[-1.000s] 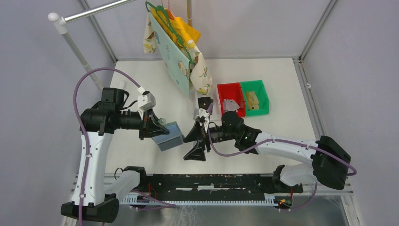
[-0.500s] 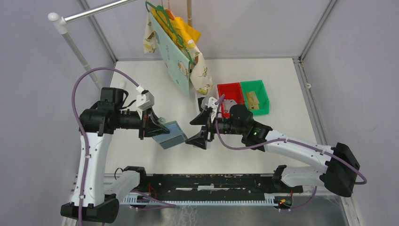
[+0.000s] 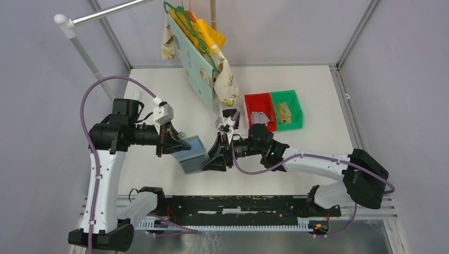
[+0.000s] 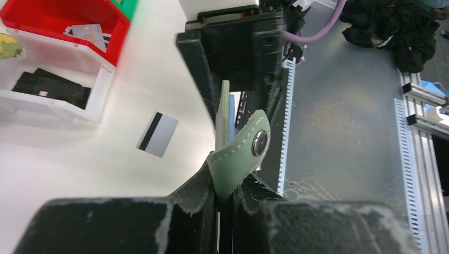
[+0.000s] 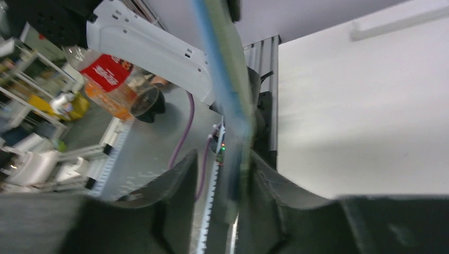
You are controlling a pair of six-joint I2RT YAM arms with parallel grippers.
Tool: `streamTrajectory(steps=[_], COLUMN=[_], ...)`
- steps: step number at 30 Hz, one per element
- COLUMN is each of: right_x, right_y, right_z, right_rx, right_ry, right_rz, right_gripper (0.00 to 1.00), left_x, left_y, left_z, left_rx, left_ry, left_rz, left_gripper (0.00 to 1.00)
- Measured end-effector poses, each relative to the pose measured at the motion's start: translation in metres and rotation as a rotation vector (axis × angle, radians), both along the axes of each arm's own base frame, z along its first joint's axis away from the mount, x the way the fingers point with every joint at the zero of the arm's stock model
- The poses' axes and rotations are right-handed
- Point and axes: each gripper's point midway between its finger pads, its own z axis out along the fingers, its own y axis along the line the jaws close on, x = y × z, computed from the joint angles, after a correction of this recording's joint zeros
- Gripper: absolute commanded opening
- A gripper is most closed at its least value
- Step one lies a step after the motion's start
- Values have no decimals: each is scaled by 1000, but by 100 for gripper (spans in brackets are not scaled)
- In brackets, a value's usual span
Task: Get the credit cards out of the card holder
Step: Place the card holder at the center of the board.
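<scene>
Card holder (image 3: pixel 191 154): clamped in left jaws, snap tab (image 4: pixel 258 143) just beyond them; right jaws straddle its opposite edge, gap showing. Grey-white credit card (image 4: pixel 158 134): on table (image 4: pixel 79 174), beside both jaws. Bottle (image 5: pixel 114 84): red label unreadable.

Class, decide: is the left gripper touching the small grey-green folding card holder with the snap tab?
Touching. The left wrist view shows the grey-green card holder pinched in the shut left gripper, snap tab protruding.
</scene>
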Motion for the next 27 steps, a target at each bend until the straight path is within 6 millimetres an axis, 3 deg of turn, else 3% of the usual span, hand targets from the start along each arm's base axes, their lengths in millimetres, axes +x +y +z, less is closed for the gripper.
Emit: streamTrajectory(steps=[3,6,9,16,23,27], right_x=[2,9,17,39,63,79], right_y=[6,14,23,52,63,63], right_z=[-6,-19,-34,-63,-65,-66], right_rx=[-14,-53,-97,-141,-115,-88], right_ry=[62,151,230,402,479,505], right_rz=[0,-31,-69,-132,-182,-219], right_gripper=[1,0,0,0,0,8], left_x=[3,10,17,15,13,14], left_y=[1,7,12,20,24,28], left_z=[-2,-13,-23,-61,-96,-109], left_rx=[12,59,91,161,218,250], left_ry=[-36,-97,-173,-190,-106,-118], left_rz=[9,55,97,92,24,17], left_gripper=[14,41,51,51,49,46])
